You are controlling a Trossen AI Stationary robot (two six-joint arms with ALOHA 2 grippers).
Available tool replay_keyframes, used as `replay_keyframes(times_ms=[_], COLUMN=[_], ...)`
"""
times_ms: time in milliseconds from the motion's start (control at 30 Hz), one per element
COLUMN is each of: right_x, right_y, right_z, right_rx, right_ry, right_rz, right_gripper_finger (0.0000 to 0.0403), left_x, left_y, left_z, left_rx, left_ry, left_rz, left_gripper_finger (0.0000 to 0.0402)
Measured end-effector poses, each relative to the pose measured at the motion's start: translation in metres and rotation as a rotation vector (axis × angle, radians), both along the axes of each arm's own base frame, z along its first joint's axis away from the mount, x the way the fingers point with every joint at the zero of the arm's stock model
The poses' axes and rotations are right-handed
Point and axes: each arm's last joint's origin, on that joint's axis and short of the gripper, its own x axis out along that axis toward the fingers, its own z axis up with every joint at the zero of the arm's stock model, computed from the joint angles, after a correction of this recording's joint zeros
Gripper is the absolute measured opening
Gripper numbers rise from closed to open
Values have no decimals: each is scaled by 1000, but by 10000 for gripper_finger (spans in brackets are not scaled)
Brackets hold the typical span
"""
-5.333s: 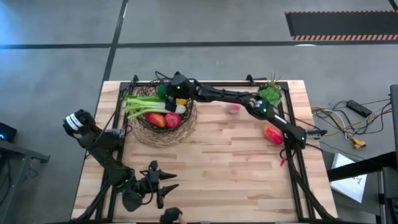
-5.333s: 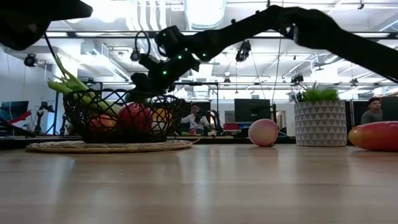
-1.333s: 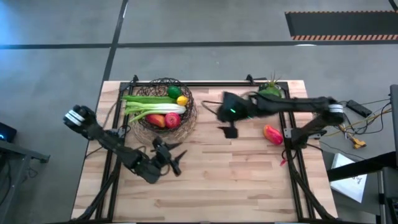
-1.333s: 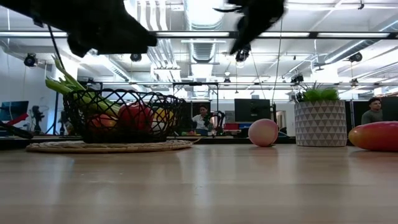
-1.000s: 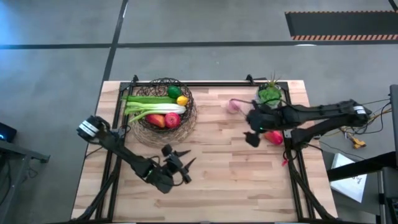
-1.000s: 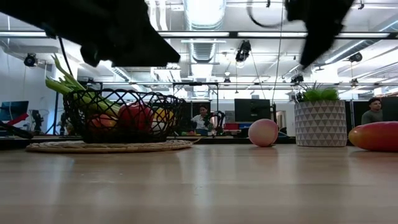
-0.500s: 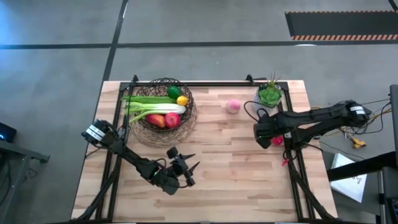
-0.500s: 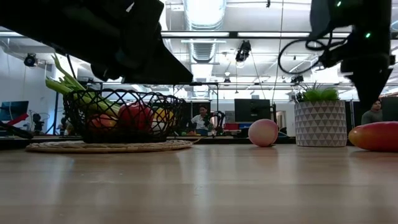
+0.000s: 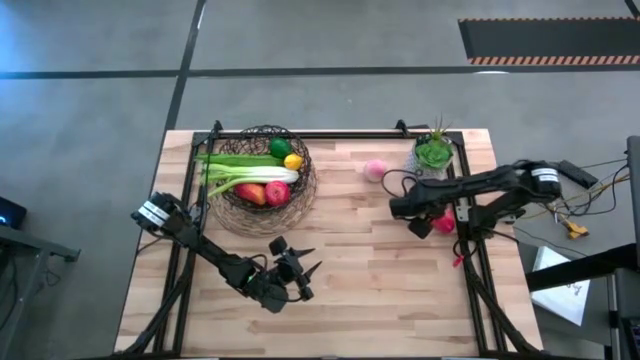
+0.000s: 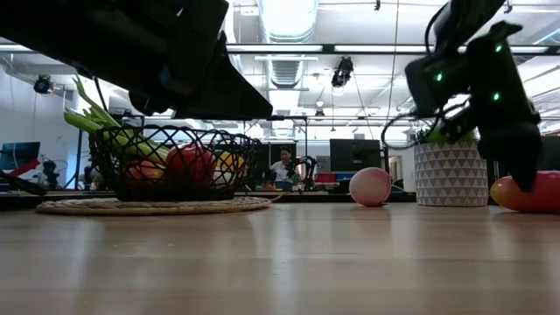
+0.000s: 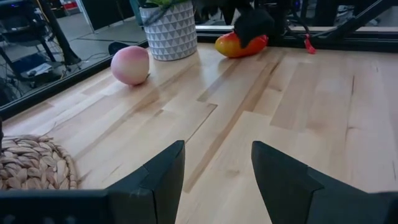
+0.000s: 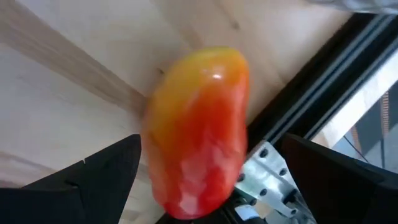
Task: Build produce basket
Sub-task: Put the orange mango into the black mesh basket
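The dark wire basket stands on a round woven mat at the far left. It holds a long green pod, a pale celery stalk, a lime, a lemon and red fruit. A pink peach lies on the table at the far middle. The red-orange mango lies on the table at the right edge, beside the black frame rail. My right gripper points down over the mango, open, one finger on either side of it. My left gripper is open over the near middle of the table with nothing between its fingers.
A green plant in a white patterned pot stands at the far right, just beyond the mango. Black frame rails run along the table's sides. Bare wood lies between the two grippers.
My right gripper has come down from high above the table to the mango at the right edge and has tipped from nearly level to pointing down. It has stayed open. The mango and peach have not moved.
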Motion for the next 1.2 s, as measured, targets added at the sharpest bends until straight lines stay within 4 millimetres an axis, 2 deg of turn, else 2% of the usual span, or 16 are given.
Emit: replay_keyframes(times_ms=[133, 367, 567, 667, 800, 933, 1033, 1200], right_x=[4, 11, 13, 18, 34, 51, 62, 60], right_y=[-2, -3, -3, -2, 5, 18, 32, 53], right_z=[-14, -35, -36, -29, -14, 4, 17, 22], right_rx=[64, 160, 179, 162, 122, 66, 18, -64], right_ry=[60, 53, 9, -94, -370, -765, -1146, -1638], right_rz=[21, 74, 121, 187, 311, 468, 622, 767], right_gripper_finger=[379, 371, 305, 270, 268, 268, 271, 270], left_x=[0, 0, 0, 0, 0, 2, 3, 5], left_y=[0, 0, 0, 0, -1, -1, -2, 0], left_z=[0, 1, 1, 1, 1, 7, 15, 25], left_rx=[-8, -17, -18, -18, -22, -19, -16, -25], left_ry=[-2, -6, -6, -7, -13, -24, -41, -89], left_rz=[-10, -19, -19, -19, -19, -17, -22, -22], left_gripper_finger=[171, 171, 171, 171, 171, 171, 171, 171])
